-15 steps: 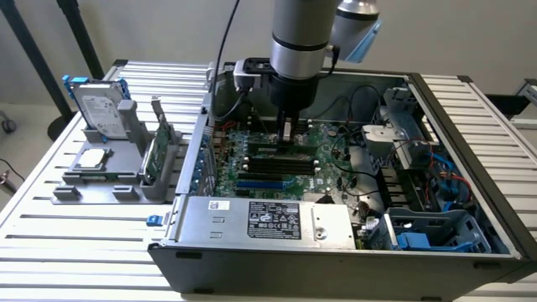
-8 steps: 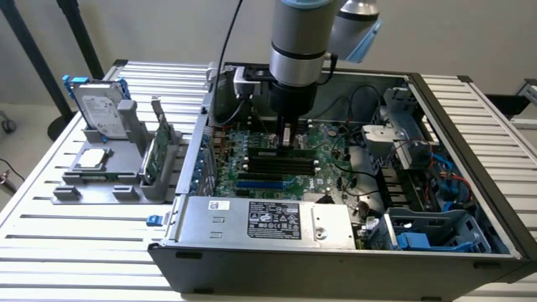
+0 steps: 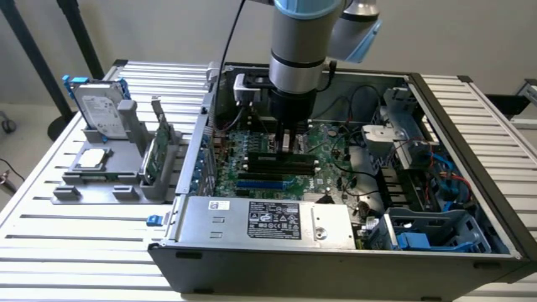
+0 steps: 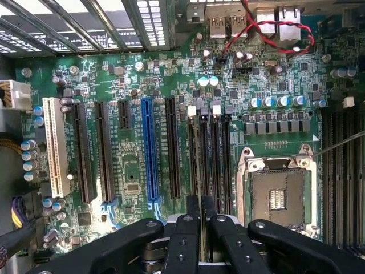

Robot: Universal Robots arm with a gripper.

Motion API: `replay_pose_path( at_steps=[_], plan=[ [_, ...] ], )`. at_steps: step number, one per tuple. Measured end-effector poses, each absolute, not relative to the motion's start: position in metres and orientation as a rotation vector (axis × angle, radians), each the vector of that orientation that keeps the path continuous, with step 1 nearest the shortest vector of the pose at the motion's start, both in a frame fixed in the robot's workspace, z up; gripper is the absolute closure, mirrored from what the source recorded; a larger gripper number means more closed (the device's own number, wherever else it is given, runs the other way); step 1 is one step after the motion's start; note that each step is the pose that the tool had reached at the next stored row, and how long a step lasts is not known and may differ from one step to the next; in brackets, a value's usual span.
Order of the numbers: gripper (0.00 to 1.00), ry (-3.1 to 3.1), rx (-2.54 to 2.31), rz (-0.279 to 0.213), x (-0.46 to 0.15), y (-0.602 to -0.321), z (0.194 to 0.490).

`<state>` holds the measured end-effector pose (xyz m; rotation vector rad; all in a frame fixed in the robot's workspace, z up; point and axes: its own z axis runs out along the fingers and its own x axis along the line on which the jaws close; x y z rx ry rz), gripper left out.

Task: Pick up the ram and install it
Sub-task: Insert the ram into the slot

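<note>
Going across the exterior view from its left: a rack (image 3: 109, 179) is sitting outside the case (image 3: 353, 251), holding a drive (image 3: 99, 110) and a card (image 3: 157, 154), well apart from the gripper (image 3: 287, 143); the gripper is hanging inside the case, low over the motherboard (image 3: 251, 179), right above the memory slots (image 3: 281, 165).

In the wrist view the fingers (image 4: 183, 242) are standing nearly together, pinching the ram (image 4: 199, 208) edge-on between them; gripper is closing on the ram, holding it.

Key relation: the ram is sitting directly below the gripper, just over the slots (image 4: 212, 154); its long axis is running parallel to them, straight away from the gripper; the ram looks lined up with one of the middle slots, though which one I cannot tell; whether its lower edge is already touching the slot I cannot tell either.

CPU socket (image 4: 276, 191) is lying beside the slots, empty.
</note>
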<state>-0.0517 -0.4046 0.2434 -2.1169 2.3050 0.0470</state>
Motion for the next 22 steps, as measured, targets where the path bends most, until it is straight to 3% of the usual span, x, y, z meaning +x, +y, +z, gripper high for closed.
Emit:
replay_pose_path(
  at_steps=[22],
  plan=[
    [0.86, 2.317, -2.128, 0.021, -0.0493, -0.4050, 0.2337]
  ],
)
